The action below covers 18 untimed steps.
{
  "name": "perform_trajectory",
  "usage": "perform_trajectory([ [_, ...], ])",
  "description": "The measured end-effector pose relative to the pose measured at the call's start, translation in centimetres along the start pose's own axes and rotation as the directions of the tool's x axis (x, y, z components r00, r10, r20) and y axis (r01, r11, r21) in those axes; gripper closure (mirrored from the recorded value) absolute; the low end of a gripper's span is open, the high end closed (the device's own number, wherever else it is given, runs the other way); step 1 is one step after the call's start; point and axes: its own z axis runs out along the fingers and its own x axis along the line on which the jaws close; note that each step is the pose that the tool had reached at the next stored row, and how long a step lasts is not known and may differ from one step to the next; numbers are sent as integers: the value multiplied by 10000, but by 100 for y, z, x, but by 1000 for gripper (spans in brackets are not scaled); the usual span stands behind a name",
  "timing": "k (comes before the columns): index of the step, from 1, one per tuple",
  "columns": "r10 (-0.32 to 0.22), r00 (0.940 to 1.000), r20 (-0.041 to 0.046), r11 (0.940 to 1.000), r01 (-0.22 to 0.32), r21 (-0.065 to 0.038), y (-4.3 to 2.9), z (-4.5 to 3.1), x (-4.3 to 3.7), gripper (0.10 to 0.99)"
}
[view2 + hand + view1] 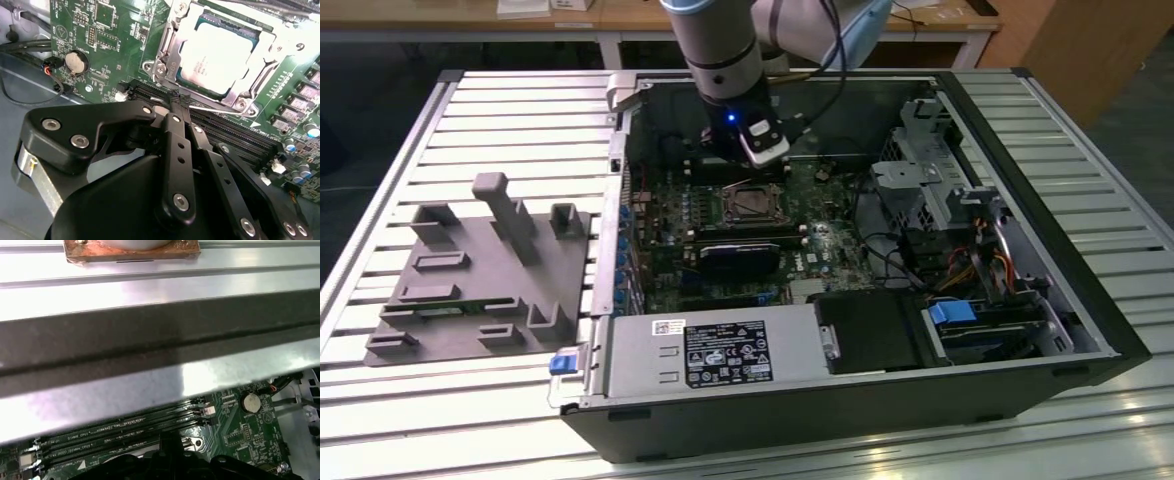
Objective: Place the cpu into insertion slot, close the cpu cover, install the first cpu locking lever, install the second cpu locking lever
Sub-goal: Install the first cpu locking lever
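The cpu (215, 57), a flat square chip with a dull silver top, lies in the insertion slot (750, 203) on the green motherboard. The cpu cover (172, 45), a silvery frame with a square window, lies flat around it. A thin silvery locking lever (222, 109) runs along the socket's edge beside the memory slots. My gripper (178, 100) is shut, its black tips right at the end of that lever; whether they pinch it I cannot tell. In the exterior view the gripper (761, 160) hangs inside the open computer case, just behind the socket.
Long black memory slots (235, 135) run beside the socket, and a coin battery (76, 61) sits further off. A black heatsink block (734, 255), the power supply (720, 350) and a drive cage (934, 180) crowd the case. A grey fixture (480, 270) lies outside, on the exterior view's left.
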Motion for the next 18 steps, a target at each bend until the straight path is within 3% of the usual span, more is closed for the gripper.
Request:
perform_trajectory([
  [11, 452, 9989, 101, 9989, -454, 117, 57, 22, 45, 984],
  [18, 882, 9958, 248, 9954, -891, 354, 84, 56, 63, 984],
])
